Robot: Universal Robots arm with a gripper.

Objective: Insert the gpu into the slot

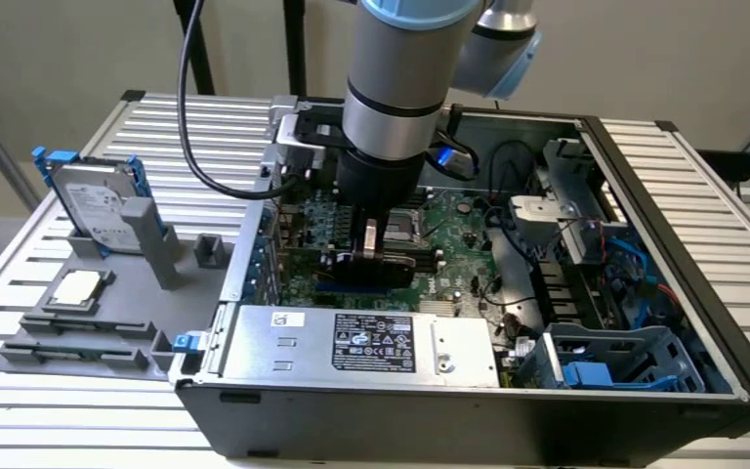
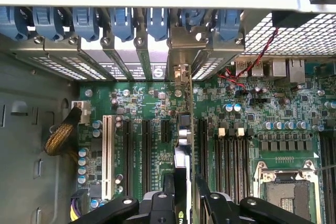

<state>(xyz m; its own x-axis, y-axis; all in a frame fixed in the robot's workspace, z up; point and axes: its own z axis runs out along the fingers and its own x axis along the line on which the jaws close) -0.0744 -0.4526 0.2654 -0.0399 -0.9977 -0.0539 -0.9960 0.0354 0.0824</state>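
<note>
We judge the work to be at the insertion step itself. The gripper [image 1: 375,256] reaches down into the open computer case [image 1: 687,322] and pinches the gpu [image 1: 343,262] between its two fingers. It holds the black card on edge over the green motherboard [image 1: 467,230].

In the exterior view the card's lower edge sits right at the slot [image 1: 349,287]. A short run of that bright-blue strip shows just below the card, on the side toward the silver power supply [image 1: 362,342]. We cannot tell whether the edge has already entered the slot or only rests on top of it.

In the wrist view we look along the card's thin top edge, which runs straight away from the gripper between the black expansion slots. At its far end a metal bracket [image 2: 181,69] stands at the row of rear openings under the blue clips [image 2: 123,22]. The white expansion slot [image 2: 108,150] and the CPU socket [image 2: 286,192] lie well to either side.

In our judgement, seating the card calls for three things. It must be kept upright, its edge must lie parallel to the slot along the whole length, and the push must go straight down without tilting. The bracket end must stay lined up with its rear opening. Any skew could jam the connector or load the board
</note>
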